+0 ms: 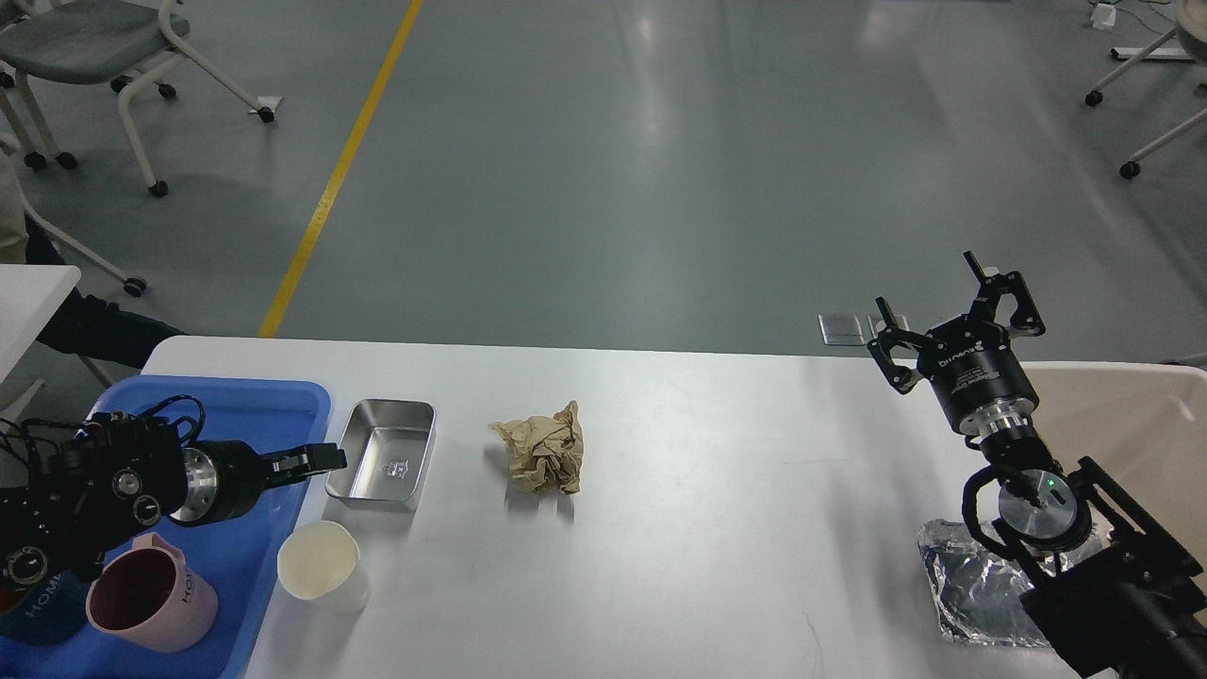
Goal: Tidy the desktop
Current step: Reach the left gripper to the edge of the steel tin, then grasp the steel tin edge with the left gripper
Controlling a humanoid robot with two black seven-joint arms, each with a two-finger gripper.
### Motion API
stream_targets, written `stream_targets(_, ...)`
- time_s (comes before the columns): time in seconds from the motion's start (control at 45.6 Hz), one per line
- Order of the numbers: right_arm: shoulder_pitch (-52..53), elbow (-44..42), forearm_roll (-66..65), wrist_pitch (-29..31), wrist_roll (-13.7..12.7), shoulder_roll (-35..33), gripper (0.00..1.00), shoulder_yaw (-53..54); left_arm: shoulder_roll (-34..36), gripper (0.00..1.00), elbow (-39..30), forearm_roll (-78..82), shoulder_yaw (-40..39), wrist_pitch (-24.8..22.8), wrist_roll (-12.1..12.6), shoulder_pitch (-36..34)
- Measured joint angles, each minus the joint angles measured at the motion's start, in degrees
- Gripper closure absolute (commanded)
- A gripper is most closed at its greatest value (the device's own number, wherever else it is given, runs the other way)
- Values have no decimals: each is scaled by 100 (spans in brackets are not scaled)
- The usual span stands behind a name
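The white desktop [717, 490] fills the lower part of the head view. On it lie a crumpled brown paper ball [542, 458], a steel rectangular tin [383, 466], a cream cup [322, 567] and a piece of crumpled foil [976, 594] at the right, partly under my right arm. My left gripper [321, 460] is low over the blue tray's right edge, next to the tin's left side; its fingers look close together and hold nothing I can see. My right gripper [943, 306] is raised over the desktop's far right, open and empty.
A blue tray [250, 547] at the left holds a pink mug [151, 604] and a dark blue mug [38, 608]. A beige bin [1132, 424] stands at the right edge. Chairs stand on the grey floor beyond, and a yellow line runs across it.
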Motion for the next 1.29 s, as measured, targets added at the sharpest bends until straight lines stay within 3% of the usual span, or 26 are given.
stream_targets(0.307, -1, -8, 0, 2, 0, -27, 0, 3, -88, 46, 172, 28, 163, 0, 28, -29)
stream_targets(0.614, -1, -9, 0, 2, 0, -29, 0, 3, -149, 62, 257, 32, 167, 8, 29, 20)
stream_targets(0.986, 0, -9, 4, 2, 0, -36, 0, 12, -325, 63, 518, 28, 165, 9, 21, 36)
stream_targets(1.293, 0, -9, 4, 2, 1, -29, 0, 12, -483, 84, 659, 18, 161, 9, -45, 44)
